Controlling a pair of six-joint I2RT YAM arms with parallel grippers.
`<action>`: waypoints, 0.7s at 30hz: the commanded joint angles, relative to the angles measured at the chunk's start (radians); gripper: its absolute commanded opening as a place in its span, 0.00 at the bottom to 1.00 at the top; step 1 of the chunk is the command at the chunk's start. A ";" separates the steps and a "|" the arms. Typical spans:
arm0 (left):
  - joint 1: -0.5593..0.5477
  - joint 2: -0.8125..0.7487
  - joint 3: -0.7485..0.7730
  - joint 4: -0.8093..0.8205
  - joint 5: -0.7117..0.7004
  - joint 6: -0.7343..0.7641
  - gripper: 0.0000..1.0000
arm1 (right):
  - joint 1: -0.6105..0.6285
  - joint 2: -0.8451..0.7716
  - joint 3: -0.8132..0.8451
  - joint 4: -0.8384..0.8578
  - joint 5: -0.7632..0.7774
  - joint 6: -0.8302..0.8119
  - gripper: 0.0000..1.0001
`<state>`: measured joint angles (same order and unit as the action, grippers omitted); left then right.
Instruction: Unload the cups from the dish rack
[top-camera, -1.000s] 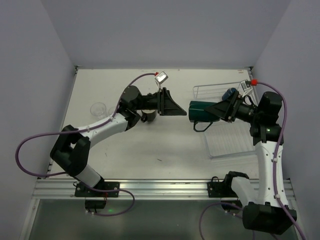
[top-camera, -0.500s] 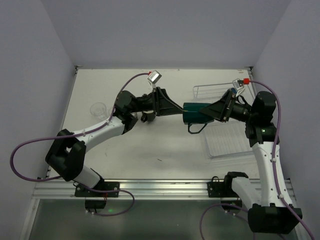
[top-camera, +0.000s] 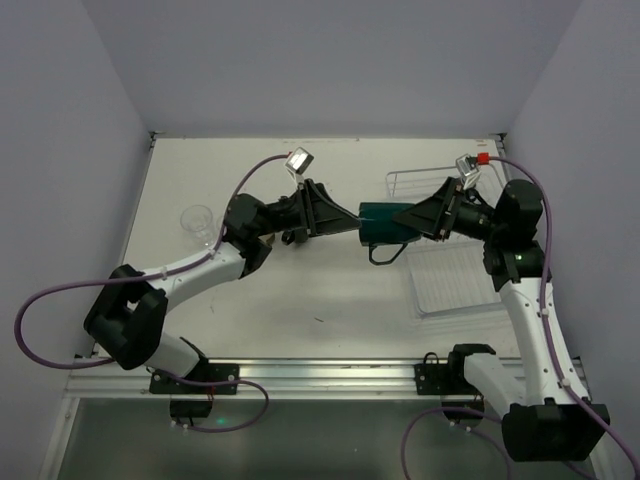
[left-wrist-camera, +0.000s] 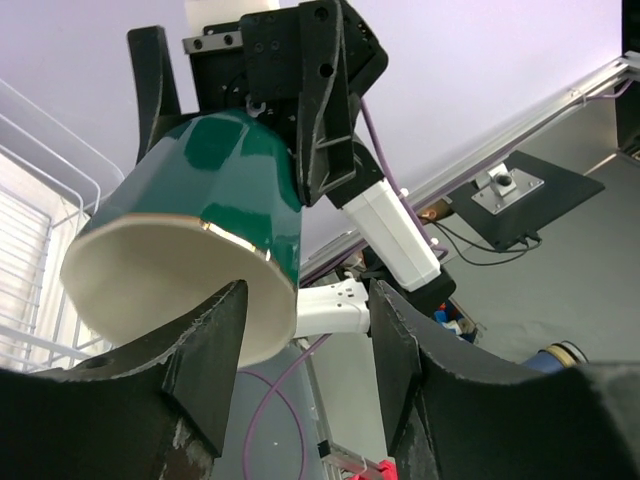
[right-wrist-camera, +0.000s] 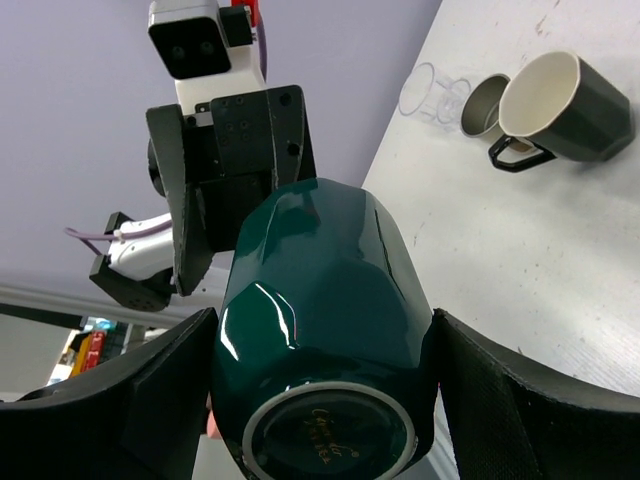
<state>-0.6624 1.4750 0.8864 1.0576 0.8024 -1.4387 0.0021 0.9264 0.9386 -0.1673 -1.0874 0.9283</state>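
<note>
Currently the teal mug (top-camera: 378, 222) hangs on its side above the middle of the bench (top-camera: 300, 290), just left of the rack (top-camera: 412, 182), its handle pointing down toward the near edge. Its inside is cream, and its mouth faces the left arm. The right end effector (top-camera: 402, 221) has the mug's base end clamped between both fingers, one pressed against each side. The left end effector (top-camera: 350, 222) stands with its jaws apart around the rim at the mouth end; one finger looks close against the rim, while the other shows a gap beside it.

The rack lies along the right edge, reaching to the far right corner; the right arm hides part of it. A clear glass (top-camera: 196, 218) stands near the left edge. Just beside it are a small grey cup (right-wrist-camera: 483, 102) and a dark grey mug (right-wrist-camera: 560, 100) with a cream inside.
</note>
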 joint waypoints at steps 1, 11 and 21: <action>-0.009 -0.039 -0.007 0.053 -0.043 0.001 0.55 | 0.025 -0.005 0.009 0.077 -0.014 0.086 0.00; -0.040 -0.035 0.016 0.012 -0.055 0.044 0.49 | 0.050 0.009 0.019 0.061 0.011 0.075 0.00; -0.057 -0.036 0.017 -0.051 -0.051 0.089 0.45 | 0.056 0.014 0.020 0.065 0.018 0.078 0.00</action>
<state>-0.7097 1.4658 0.8845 1.0138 0.7578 -1.3922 0.0532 0.9489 0.9352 -0.1642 -1.0618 0.9619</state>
